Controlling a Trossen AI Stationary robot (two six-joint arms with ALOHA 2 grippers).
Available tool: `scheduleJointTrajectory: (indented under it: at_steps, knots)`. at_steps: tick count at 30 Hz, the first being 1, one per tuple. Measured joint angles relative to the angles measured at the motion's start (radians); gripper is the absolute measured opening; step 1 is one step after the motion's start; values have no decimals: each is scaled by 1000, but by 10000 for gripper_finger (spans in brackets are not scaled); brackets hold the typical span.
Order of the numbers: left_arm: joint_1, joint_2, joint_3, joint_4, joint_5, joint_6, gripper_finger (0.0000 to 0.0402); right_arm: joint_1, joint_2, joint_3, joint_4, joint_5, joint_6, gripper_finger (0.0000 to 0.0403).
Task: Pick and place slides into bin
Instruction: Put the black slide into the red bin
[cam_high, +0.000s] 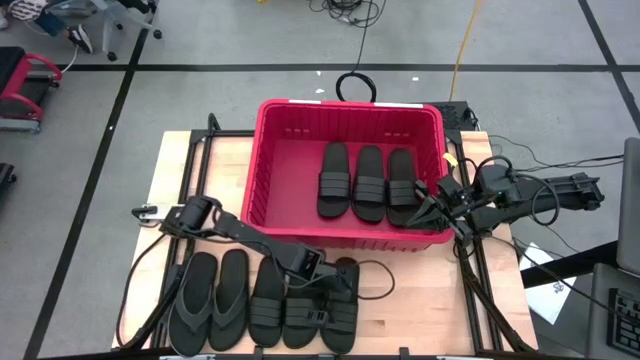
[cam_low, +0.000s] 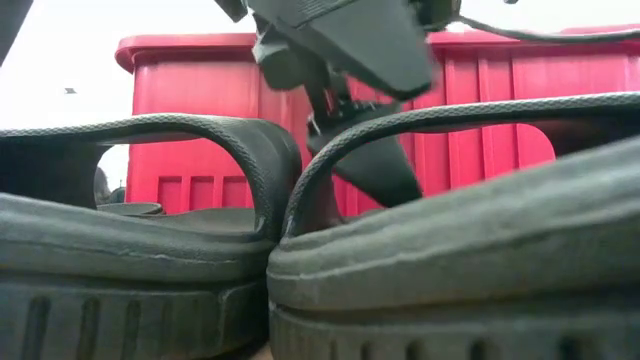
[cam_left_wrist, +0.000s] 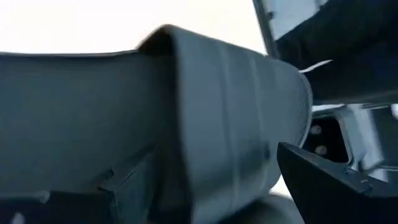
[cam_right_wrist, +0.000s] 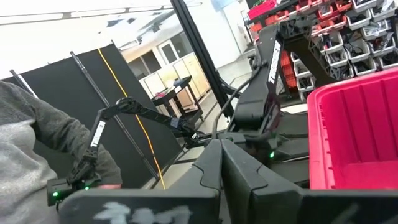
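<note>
Slides lie in two groups: three black banded ones (cam_high: 368, 183) rest side by side on the floor of the red bin (cam_high: 290, 150), toward its right half, and three more banded ones (cam_high: 305, 305) sit in a row on the wooden surface (cam_high: 180, 190) just in front of the bin's near wall, beside a dark-grey thong pair (cam_high: 210, 298) on their left. The bin stands at the far middle of the surface, its rolled rim and slotted wall filling the background of the low view (cam_low: 190, 120). The left hand (cam_high: 322, 292) is down over the row on the surface, its arm reaching in from the left edge, and its fingers are spread apart around the ribbed band of one slide (cam_left_wrist: 236, 124); the left wrist view shows that band very close up with a dark finger (cam_left_wrist: 329, 186) on each side of it, and whether the fingers touch the band cannot be told. In the low view the hand (cam_low: 360, 150) comes down behind the arched band of the nearest slide (cam_low: 450, 240). The right hand (cam_high: 432, 208) waits at the bin's right wall near its front corner, its fingers pressed together with nothing between them; the right wrist view shows the two fingers (cam_right_wrist: 211, 168) meeting at a point beside the bin's rim (cam_right_wrist: 348, 93).
</note>
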Motion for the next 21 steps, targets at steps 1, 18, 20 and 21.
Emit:
scheduleJointTrajectory:
  at_steps: [1,18,20,21]
  knots:
    - [-1,8,0,19,8,-11,321,0,0,0,0,0,0,0]
    - [2,33,0,77,87,-26,55,0,19,0,-9,1,-22,0]
    - [3,32,0,84,87,-27,17,0,19,0,-9,1,-28,0]
    - [1,28,0,83,86,-27,14,0,19,0,-9,1,-30,0]
